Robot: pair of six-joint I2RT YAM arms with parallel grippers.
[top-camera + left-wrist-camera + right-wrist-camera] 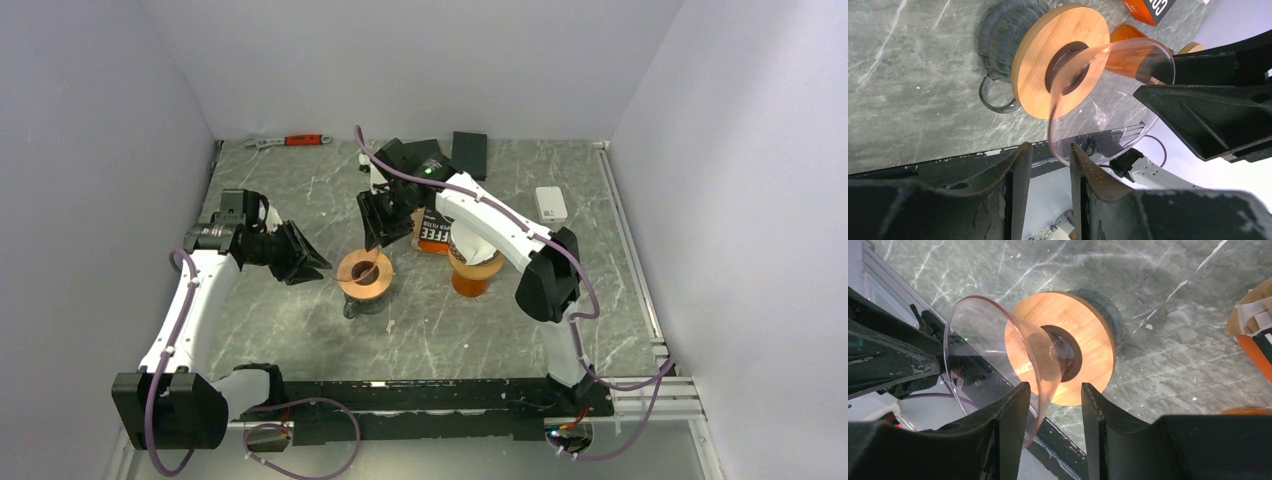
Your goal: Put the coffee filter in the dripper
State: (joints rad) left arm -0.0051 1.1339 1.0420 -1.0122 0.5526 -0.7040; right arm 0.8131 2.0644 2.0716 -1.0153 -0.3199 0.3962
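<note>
The dripper [364,271], a clear amber cone on a round wooden collar, sits on a dark glass carafe [352,303] at the table's middle. My left gripper [306,260] is open just left of it. In the left wrist view the cone's rim [1058,145] touches or nearly touches the right fingertip [1077,159]. My right gripper [384,222] is open behind the dripper. In the right wrist view the cone's rim [1035,385] stands between the jaws [1052,392], close to the left finger. Paper filters [474,257] rest on an orange holder to the right, and their edges show in the right wrist view [1248,315].
An orange coffee filter box [432,238] stands behind the filter holder, under the right arm. A black box [468,153], a white box [551,204] and an orange-handled wrench [292,141] lie toward the back. Walls close in the table on three sides.
</note>
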